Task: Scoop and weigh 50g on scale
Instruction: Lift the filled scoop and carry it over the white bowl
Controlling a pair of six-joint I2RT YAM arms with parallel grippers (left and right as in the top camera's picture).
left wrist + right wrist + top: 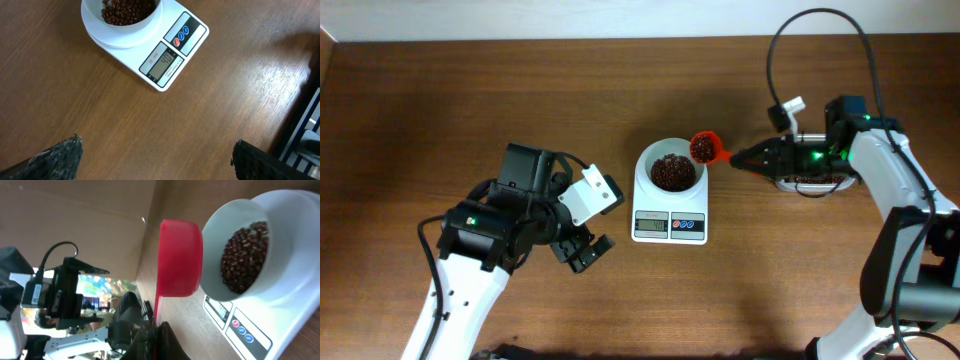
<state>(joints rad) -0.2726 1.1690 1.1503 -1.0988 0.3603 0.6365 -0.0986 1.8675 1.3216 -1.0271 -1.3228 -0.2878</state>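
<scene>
Beans [672, 172], small and dark red-brown and too many to count, lie heaped in a white bowl [648, 165]; that bowl sits on the one white scale [670, 208], which stands on the wooden table [470, 100] between my two grippers.

My right gripper [740, 157] is pressed together on the thin handle of the single red scoop [705, 148]; the scoop's cup reaches out ahead of my fingertips and hangs just beside the bowl's rim, on the right side; whether cup and rim touch I cannot tell. From overhead the cup holds more of the same beans; from my right wrist I see only its red underside [180, 257], with the bowl [212, 240] and its beans [245, 255] just past it.

My left gripper [582, 250] is spread wide with nothing between the fingers [55, 160]; only bare table lies below them. The scale [195, 22] is ahead of this gripper and well apart from it; its face is turned toward me, with one grey display [162, 64] and three buttons [181, 35], one red and two blue; the digits are too small for me to read.
</scene>
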